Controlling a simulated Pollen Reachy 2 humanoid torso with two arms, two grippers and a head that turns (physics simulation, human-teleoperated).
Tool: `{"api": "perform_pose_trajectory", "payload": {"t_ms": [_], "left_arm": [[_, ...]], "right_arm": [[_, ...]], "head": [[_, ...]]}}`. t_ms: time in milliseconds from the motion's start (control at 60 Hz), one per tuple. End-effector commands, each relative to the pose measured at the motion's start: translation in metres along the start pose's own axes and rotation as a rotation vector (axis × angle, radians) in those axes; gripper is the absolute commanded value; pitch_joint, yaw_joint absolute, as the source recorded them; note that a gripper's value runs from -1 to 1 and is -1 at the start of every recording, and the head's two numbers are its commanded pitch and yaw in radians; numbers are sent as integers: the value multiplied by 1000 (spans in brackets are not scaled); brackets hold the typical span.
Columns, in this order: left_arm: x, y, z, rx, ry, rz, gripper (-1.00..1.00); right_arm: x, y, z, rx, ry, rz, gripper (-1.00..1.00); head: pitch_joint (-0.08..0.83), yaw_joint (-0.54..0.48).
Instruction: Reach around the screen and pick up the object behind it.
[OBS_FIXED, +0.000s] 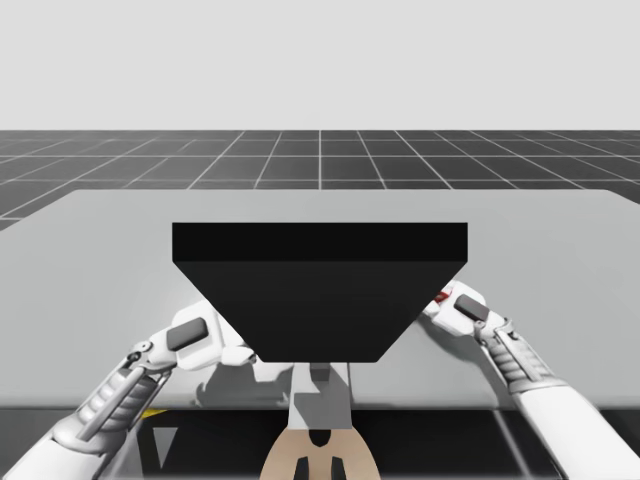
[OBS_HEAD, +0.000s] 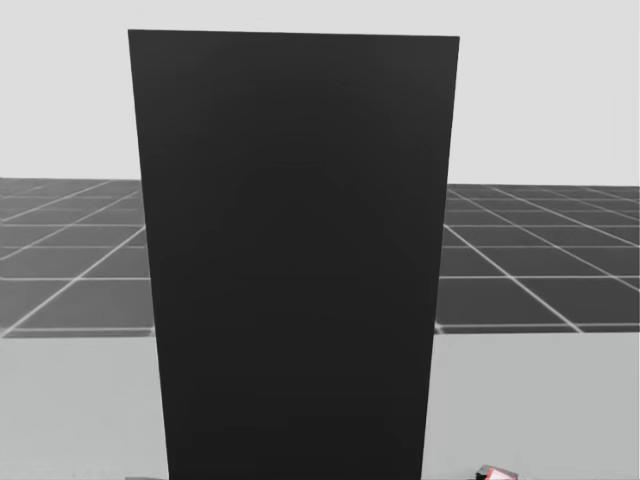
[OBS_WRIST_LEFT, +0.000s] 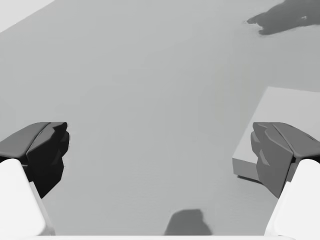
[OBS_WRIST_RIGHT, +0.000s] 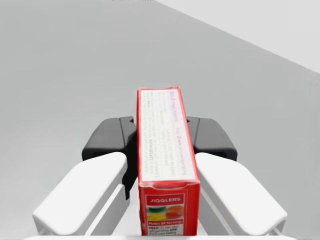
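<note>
**High view.** The black screen (OBS_FIXED: 320, 290) is standing upright at the middle of the grey table (OBS_FIXED: 90, 260), with its broad face towards the torso. The left arm (OBS_FIXED: 110, 395) is coming in from the lower left, and the left gripper (OBS_FIXED: 222, 348) is sitting near the screen's left lower edge. The right arm (OBS_FIXED: 540, 385) is coming in from the lower right. The right gripper (OBS_FIXED: 448, 302) is sitting just beside the screen's right edge, and a sliver of the red box (OBS_FIXED: 443, 296) is showing at its tip.

**Head view.** The screen is standing across the middle of this view. One corner of the red box (OBS_HEAD: 497, 473) is peeking out at the bottom, to the right of the screen's lower edge.

**Left wrist view.** The left gripper's dark fingers (OBS_WRIST_LEFT: 45, 152) are standing spread wide apart, with nothing between them and bare table ahead. A pale grey block (OBS_WRIST_LEFT: 290, 107) is lying on the table just beside one finger, and whether the two are touching cannot be told.

**Right wrist view.** The right gripper's fingers (OBS_WRIST_RIGHT: 107, 137) are pinching the red box from both sides across its thin dimension. The box is standing on a narrow edge, with the white printed strip facing up. Its long axis is running straight ahead along the fingers, one short end facing the camera and the other pointing away over the table. Whether the box is clear of the table cannot be told.
</note>
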Motion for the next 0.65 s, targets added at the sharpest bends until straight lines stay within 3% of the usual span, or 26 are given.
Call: {"api": "perform_pose_trajectory", "payload": {"t_ms": [17,117,433,650], "left_arm": [[1,4,3,15,-5,2,-1000],[1,6,5,25,-8,2,-1000],[1,10,9,44,-11,4,-1000],[1,12,11,51,-11,6,-1000]], "right_arm": [[13,-23,24,-69,-40,21,1000],[29,-32,31,-98,-68,36,1000],[115,-71,54,-224,-210,147,1000],[173,-86,57,-295,-298,202,1000]], "head": [[97,-45],[98,-43],[92,-38],[92,-38]]}}
